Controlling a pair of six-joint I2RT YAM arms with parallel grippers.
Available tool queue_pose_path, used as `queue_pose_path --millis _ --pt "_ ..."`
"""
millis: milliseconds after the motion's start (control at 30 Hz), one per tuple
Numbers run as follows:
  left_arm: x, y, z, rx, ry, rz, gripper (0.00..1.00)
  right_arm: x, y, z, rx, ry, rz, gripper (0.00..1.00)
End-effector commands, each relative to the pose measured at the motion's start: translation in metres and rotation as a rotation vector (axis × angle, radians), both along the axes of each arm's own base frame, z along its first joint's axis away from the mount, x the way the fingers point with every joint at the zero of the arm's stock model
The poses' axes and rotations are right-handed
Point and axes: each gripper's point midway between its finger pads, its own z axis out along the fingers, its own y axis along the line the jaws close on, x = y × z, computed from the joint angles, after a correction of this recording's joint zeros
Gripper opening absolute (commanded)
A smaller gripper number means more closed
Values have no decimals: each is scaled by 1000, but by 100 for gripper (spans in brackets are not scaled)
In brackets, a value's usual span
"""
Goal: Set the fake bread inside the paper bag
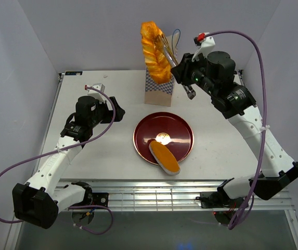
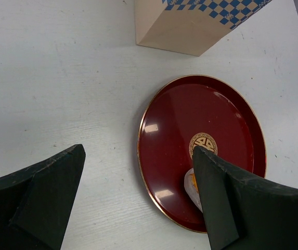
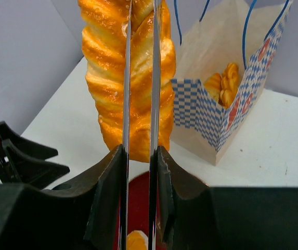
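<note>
Nearly shut on tongs (image 3: 126, 78) pinching the glossy braided loaf (image 3: 104, 78) ahead, the right jaws may drop it beside the paper bag (image 3: 201, 114); left jaws gape empty.

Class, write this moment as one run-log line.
left gripper open near plate | right gripper shut on tongs | tongs pinch braided loaf upright beside paper bag | one roll on plate

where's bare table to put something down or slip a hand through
Bare table right of the red plate, up to the right arm; also back left, between the left arm and the paper bag. Crowded at the bag: braided loaf in tongs and right tool above it.
</note>
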Motion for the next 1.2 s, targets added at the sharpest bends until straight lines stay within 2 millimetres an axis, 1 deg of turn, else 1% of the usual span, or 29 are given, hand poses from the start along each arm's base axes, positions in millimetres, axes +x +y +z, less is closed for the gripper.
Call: queue_pose_path --millis 0,33,67,100,133,167,200,233,267,333,467,500,567,600,633,667,733,767,833,867,933,967,1000,1033,1133,1167 --pt "4 -3 11 -13 -21 -7 95 28 4 54 77 -161 -53 27" --pt "4 -4 12 -14 -22 -8 95 31 3 67 88 -183 -61 27" --pt "5 -3 12 -15 -23 -7 95 37 4 68 86 -187 -66 27" --pt "4 -3 12 -14 -22 -7 95 50 8 62 80 -174 -72 27" --pt "4 -4 11 -14 -20 -8 95 52 7 76 99 -202 -72 28" --pt "4 -4 11 -14 -20 -8 95 56 9 79 104 -206 -68 28" --pt "4 -4 12 -17 -21 -10 95 70 12 72 99 -193 -77 28" --pt "4 -4 11 -16 -18 -10 95 72 9 85 118 -215 -82 28" --pt "4 -5 11 -19 -17 -13 95 82 14 78 121 -198 -79 27" --pt "4 -6 9 -19 -12 -17 95 94 8 78 128 -196 -110 27" --pt "3 -8 12 -29 -16 -28 95 116 1 70 147 -200 -161 27" --pt "3 -9 10 -31 -10 -30 95 124 -1 63 142 -189 -172 27" --pt "2 -10 11 -34 -10 -35 95 135 -2 54 139 -172 -180 27" --pt "3 -9 10 -33 -8 -34 95 141 -6 51 141 -169 -190 27" --pt "3 -10 10 -34 -10 -35 95 145 -7 48 140 -163 -187 27" --pt "3 -9 11 -34 -9 -35 95 153 -8 40 134 -151 -198 27" --pt "3 -9 10 -31 -7 -33 95 158 -9 38 124 -156 -204 27" --pt "4 -9 9 -29 -5 -32 95 164 -8 32 118 -149 -204 28" --pt "4 -10 7 -31 1 -37 95 170 -10 32 129 -150 -203 27" --pt "4 -10 7 -31 4 -37 95 177 -11 25 125 -138 -205 27" --pt "4 -10 6 -30 7 -36 95 183 -12 24 133 -136 -204 28" --pt "4 -10 5 -29 8 -35 95 187 -9 19 135 -124 -194 28" --pt "4 -11 5 -29 8 -37 95 190 -11 16 136 -118 -197 28" --pt "5 -10 4 -28 11 -35 95 191 -10 16 138 -119 -193 29" --pt "5 -10 3 -27 16 -35 95 194 -6 10 136 -109 -173 36" --pt "5 -10 2 -27 17 -36 95 194 -6 9 136 -107 -170 41"
